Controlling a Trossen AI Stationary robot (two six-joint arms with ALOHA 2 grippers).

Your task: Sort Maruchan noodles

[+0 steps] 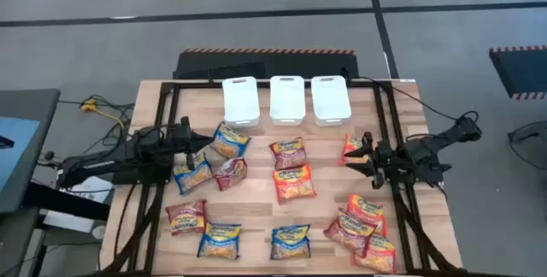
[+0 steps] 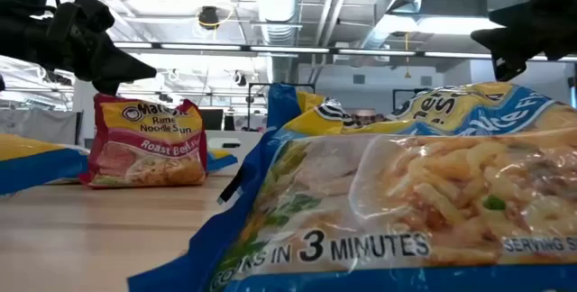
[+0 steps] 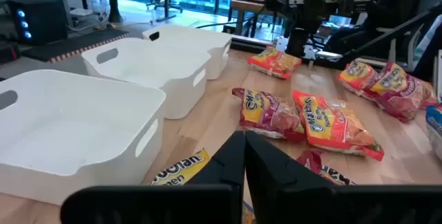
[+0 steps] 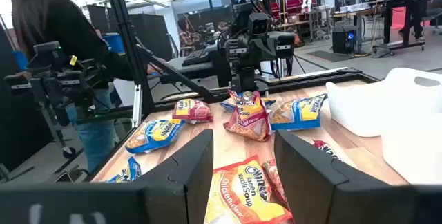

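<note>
Maruchan noodle packets lie scattered flat on the wooden table. My left gripper is shut and hovers above a blue packet. Just beside it, a maroon packet stands tilted up on its lower edge. The gripper touches neither one. My right gripper is open at the table's right, next to an orange packet. It points toward another orange packet at the table's middle. Nothing is between its fingers.
Three white bins stand in a row at the far edge. More packets lie near the front: a maroon one, two blue ones and an orange-and-maroon cluster. A person stands beyond the table.
</note>
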